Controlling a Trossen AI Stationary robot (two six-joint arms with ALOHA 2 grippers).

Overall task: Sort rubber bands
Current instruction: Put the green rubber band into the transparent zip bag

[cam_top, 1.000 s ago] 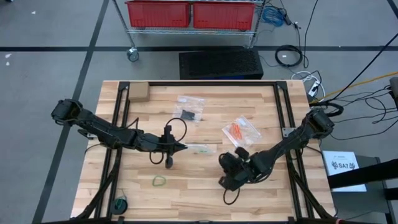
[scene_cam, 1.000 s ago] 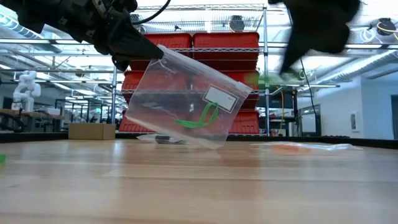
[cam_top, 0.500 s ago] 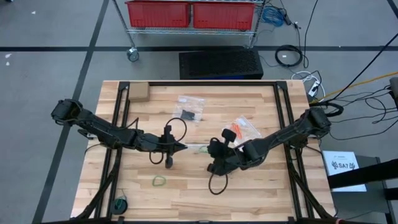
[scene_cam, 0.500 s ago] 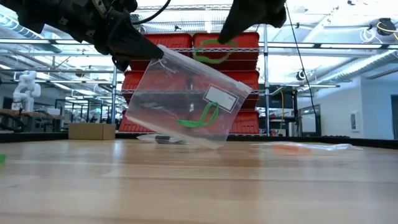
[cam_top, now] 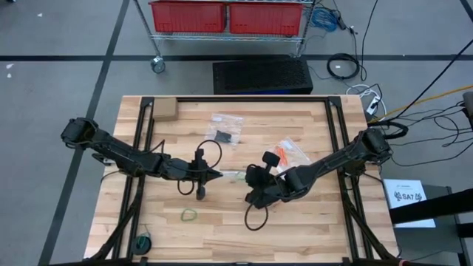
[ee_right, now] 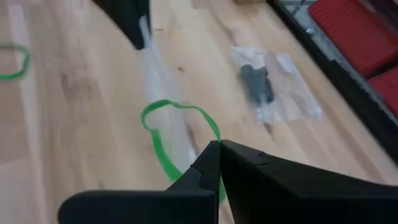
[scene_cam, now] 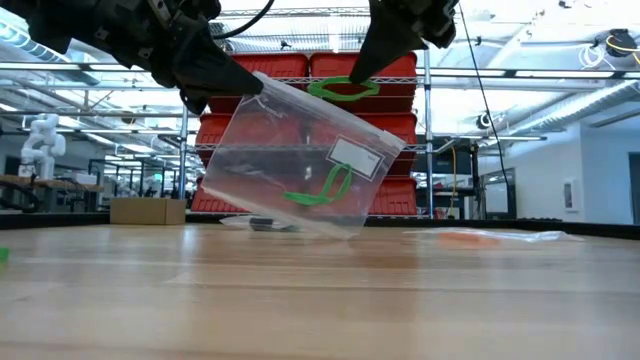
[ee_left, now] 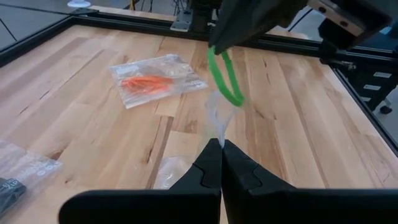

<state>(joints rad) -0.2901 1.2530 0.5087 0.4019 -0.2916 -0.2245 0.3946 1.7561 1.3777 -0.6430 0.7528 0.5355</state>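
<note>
Right now the left gripper (cam_top: 217,175) hangs over the middle of the table (cam_top: 310,229), its fingers pressed together on the top corner of a clear zip bag (scene_cam: 300,160). In the low view the bag hangs tilted from that grip, its lower edge down at the tabletop, with a white label patch on its face and a green rubber band (scene_cam: 320,188) lying inside near the bottom.

The right gripper (cam_top: 251,196) is just to the right of the bag, raised above it, fingers pinched on a second green rubber band (scene_cam: 343,89). That loop hangs close by the bag's upper edge; whether it touches the plastic I cannot tell. The left wrist view shows the same loop (ee_left: 224,78) dangling from the right gripper just beyond the bag's pinched corner.

A third green band (cam_top: 189,215) lies flat on the near left part of the table. A bag of orange-red bands (cam_top: 287,155) lies right of centre, farther back, and a bag of black bands (cam_top: 225,128) lies towards the far side. A small cardboard box (cam_top: 163,109) sits at the far left corner.
</note>
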